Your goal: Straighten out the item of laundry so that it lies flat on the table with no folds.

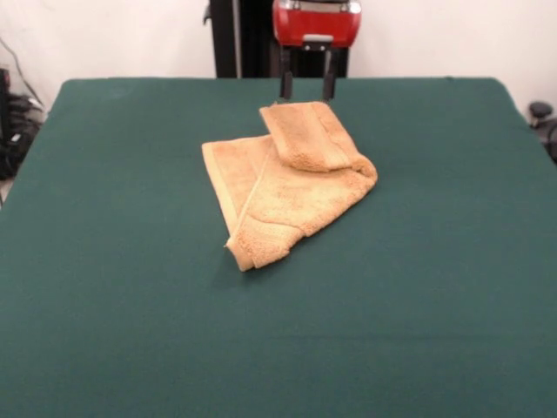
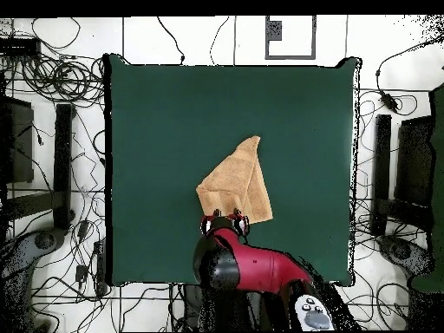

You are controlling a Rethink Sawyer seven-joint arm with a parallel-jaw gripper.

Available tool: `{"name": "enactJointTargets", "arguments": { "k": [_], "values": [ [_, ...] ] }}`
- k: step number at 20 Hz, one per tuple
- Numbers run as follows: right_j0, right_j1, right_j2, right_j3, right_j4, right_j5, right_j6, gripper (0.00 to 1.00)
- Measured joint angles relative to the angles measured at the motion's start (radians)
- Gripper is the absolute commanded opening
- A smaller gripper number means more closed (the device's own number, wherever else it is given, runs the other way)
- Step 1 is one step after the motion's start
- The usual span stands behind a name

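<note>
A large table [image 1: 104, 305] covered in dark green cloth fills both views. Near its middle, a little toward the robot's side, lies a tan-orange terry hand towel [image 1: 283, 196], folded on itself: a broad lower layer tapers to a corner pointing toward the front camera, and a smaller flap [image 1: 306, 135] is doubled over the end nearest the robot. My red and black Sawyer arm [image 2: 251, 269] reaches in from its pedestal. Its gripper [image 1: 306, 87] hangs just behind the flap with its two dark fingers [image 1: 285, 83] spread apart and empty; the tips do not touch the cloth.

To do this step well, I judge I should pinch only the flap's top layer at its edge, lift it a little, and draw it back toward the robot so it unrolls without dragging the layer beneath.
</note>
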Motion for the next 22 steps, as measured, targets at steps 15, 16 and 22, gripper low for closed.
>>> {"name": "enactJointTargets", "arguments": {
  "k": [15,16,22],
  "values": [
    [0.027,0.026,-0.003,-0.060,0.014,0.188,0.000,1.00],
    [0.026,0.031,-0.003,-0.065,0.015,0.196,0.000,1.00],
    [0.027,0.093,-0.003,-0.118,0.014,0.243,0.000,1.00]
  ]
}}
